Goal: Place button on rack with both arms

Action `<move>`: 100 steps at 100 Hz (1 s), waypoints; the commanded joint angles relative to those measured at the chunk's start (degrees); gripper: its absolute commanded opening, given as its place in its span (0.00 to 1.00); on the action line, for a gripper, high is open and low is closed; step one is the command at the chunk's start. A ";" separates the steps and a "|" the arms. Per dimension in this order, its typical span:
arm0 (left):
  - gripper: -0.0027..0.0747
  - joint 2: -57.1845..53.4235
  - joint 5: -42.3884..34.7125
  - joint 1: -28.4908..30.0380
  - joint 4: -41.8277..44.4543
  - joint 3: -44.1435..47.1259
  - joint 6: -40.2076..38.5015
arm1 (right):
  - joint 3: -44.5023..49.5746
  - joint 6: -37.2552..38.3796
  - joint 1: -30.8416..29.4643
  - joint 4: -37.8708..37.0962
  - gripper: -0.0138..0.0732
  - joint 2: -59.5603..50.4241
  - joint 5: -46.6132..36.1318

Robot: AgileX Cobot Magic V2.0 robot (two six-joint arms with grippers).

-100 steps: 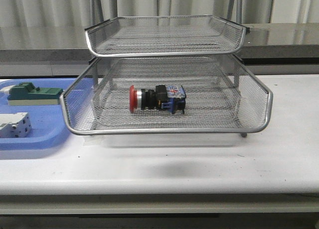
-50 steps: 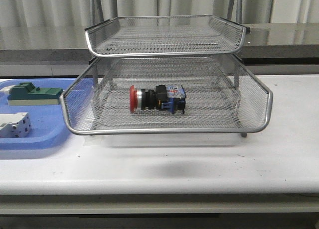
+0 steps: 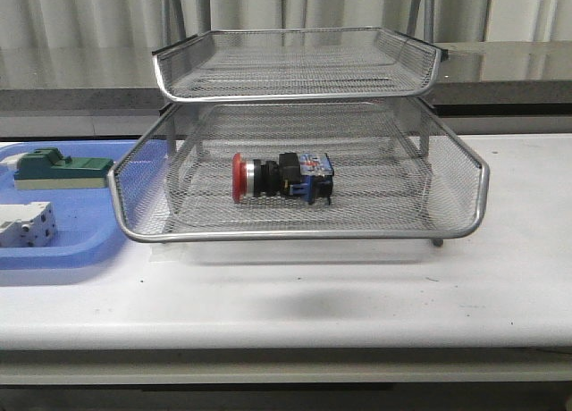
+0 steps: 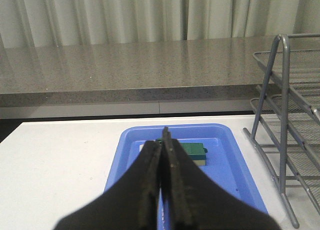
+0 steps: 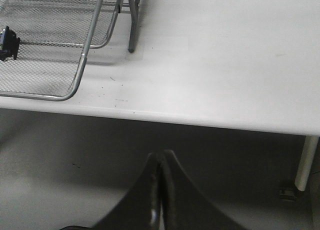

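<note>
The button (image 3: 281,177), with its red cap pointing left and its blue rear block to the right, lies on its side inside the pulled-out lower tier of the silver wire-mesh rack (image 3: 299,235). In the right wrist view only its blue end (image 5: 7,42) shows at the frame's edge. Neither arm appears in the front view. My left gripper (image 4: 164,135) is shut with nothing in it, hanging over the blue tray. My right gripper (image 5: 161,155) is shut and empty, held off the table's front edge over the floor.
A flat blue plastic tray (image 3: 76,250) lies left of the rack, holding a green block part (image 3: 61,168) and a white block part (image 3: 25,223). The rack's metal frame (image 4: 283,115) stands right of the tray. A table leg (image 5: 305,162) shows beyond the table edge.
</note>
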 commanded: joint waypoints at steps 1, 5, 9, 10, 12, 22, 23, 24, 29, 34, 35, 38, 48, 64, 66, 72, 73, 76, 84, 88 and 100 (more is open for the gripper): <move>0.01 0.25 -4.23 0.22 -0.62 -1.52 -0.48 | -2.01 -0.14 -0.46 -0.22 0.08 0.15 -5.25; 0.01 0.25 -4.23 0.22 -0.62 -1.52 -0.48 | -2.01 -0.14 -0.46 -0.10 0.08 0.15 -6.03; 0.01 0.25 -4.23 0.22 -0.62 -1.52 -0.48 | -2.01 -0.14 -0.46 0.33 0.08 0.15 -6.89; 0.01 0.25 -4.23 0.22 -0.62 -1.52 -0.48 | -2.01 -0.14 -0.46 0.39 0.08 0.15 -7.03; 0.01 0.25 -4.23 0.22 -0.62 -1.52 -0.48 | -2.01 -0.14 -0.46 0.56 0.08 0.15 -7.44; 0.01 0.25 -4.23 0.22 -0.62 -1.52 -0.48 | -2.01 -0.59 -0.46 1.04 0.08 0.87 -9.99; 0.01 0.25 -4.23 0.22 -0.62 -1.52 -0.48 | -2.01 -0.88 -0.40 1.15 0.08 0.98 -10.08; 0.01 0.25 -4.23 0.22 -0.62 -1.52 -0.48 | -2.01 -1.05 -0.40 1.21 0.08 1.20 -10.16; 0.01 0.25 -4.23 0.22 -0.62 -1.52 -0.48 | -2.01 -2.85 -0.19 2.42 0.08 2.42 -10.60; 0.01 0.25 -4.23 0.22 -0.62 -1.52 -0.48 | -2.01 -5.48 -0.11 4.45 0.08 4.12 -11.03; 0.01 0.25 -4.23 0.22 -0.62 -1.52 -0.48 | -2.01 -6.37 -0.11 4.80 0.08 4.40 -11.08; 0.01 0.25 -4.23 0.22 -0.62 -1.52 -0.48 | -2.01 -8.29 -0.11 6.35 0.08 5.90 -11.37; 0.01 0.25 -4.23 0.22 -0.62 -1.52 -0.48 | -2.01 -16.86 -0.11 13.62 0.08 10.74 -12.60; 0.01 0.25 -4.23 0.22 -0.62 -1.52 -0.48 | -2.01 -34.48 0.10 26.10 0.08 19.47 -14.22; 0.01 0.25 -4.23 0.22 -0.62 -1.52 -0.48 | -2.03 -37.08 0.33 27.00 0.08 20.64 -14.27; 0.01 0.25 -4.23 0.22 -0.62 -1.52 -0.48 | -2.08 -44.46 1.41 30.80 0.08 23.82 -14.27; 0.01 0.25 -4.23 0.22 -0.62 -1.52 -0.48 | -2.08 -45.22 1.56 31.19 0.08 24.60 -14.27; 0.01 0.25 -4.23 0.22 -0.62 -1.52 -0.48 | -2.14 -48.05 2.28 32.86 0.08 26.17 -14.19; 0.01 0.25 -4.23 0.22 -0.62 -1.52 -0.48 | -2.14 -54.83 5.12 35.45 0.08 30.07 -14.14; 0.01 0.25 -4.23 0.22 -0.62 -1.52 -0.48 | -2.14 -56.81 6.89 36.21 0.08 32.10 -14.14; 0.01 0.25 -4.23 0.22 -0.62 -1.52 -0.48 | -2.14 -59.87 12.38 36.42 0.08 37.46 -14.92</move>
